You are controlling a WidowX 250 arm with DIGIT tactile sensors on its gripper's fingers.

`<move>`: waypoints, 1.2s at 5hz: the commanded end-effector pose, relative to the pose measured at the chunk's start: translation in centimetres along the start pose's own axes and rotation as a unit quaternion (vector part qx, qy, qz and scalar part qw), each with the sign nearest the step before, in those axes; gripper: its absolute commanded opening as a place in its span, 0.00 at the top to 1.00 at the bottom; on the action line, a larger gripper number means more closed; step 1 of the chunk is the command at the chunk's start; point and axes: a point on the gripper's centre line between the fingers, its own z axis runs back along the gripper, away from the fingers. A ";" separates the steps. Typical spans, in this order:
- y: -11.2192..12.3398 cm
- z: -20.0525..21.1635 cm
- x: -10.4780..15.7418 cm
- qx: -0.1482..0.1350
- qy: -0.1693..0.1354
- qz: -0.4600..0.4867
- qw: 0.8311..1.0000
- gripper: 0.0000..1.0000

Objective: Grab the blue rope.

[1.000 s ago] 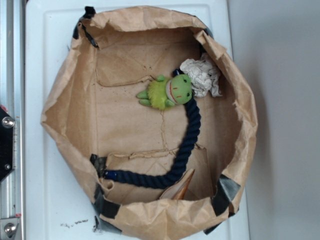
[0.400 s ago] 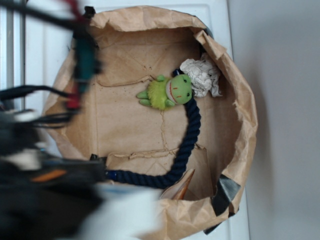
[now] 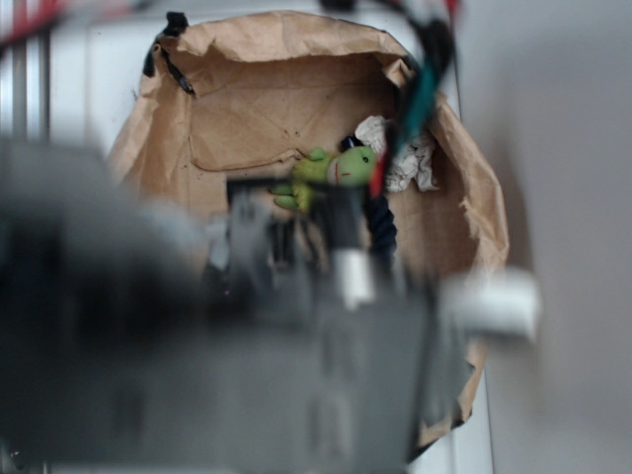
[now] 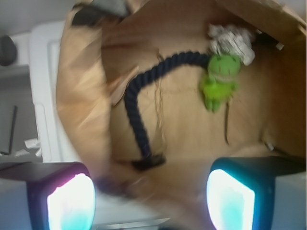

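Observation:
The blue rope [image 4: 132, 103] lies curved on the floor of a brown paper bag [image 4: 81, 110], dark navy and twisted. One end [image 4: 146, 158] is near the bag's wall, the other runs under a green plush toy [image 4: 218, 79]. My gripper [image 4: 151, 199] is open over the bag's near rim, short of the rope, with nothing between its fingers [image 4: 72, 201]. In the exterior view my blurred arm [image 3: 247, 375] hides most of the rope [image 3: 382, 225]; only a short stretch shows below the toy [image 3: 341, 168].
A crumpled white wad [image 4: 232, 40] sits beside the toy against the bag's far wall. The bag's upright paper walls [image 3: 267, 39] ring the contents. The bag stands on a white surface [image 4: 45, 96].
My arm has swept in from the left and now covers the lower half of the exterior view and the bag's near part. Rope, toy and wad have not moved.

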 end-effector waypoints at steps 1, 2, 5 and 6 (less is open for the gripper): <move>4.8 0.0 0.2 -0.013 -0.042 -0.002 0.999 0.00; 3.2 -2.4 0.9 -0.013 -0.021 -0.022 0.999 0.00; 1.9 -4.5 2.2 -0.008 -0.004 -0.023 1.000 0.00; 1.9 -4.5 2.2 -0.008 -0.004 -0.023 1.000 0.00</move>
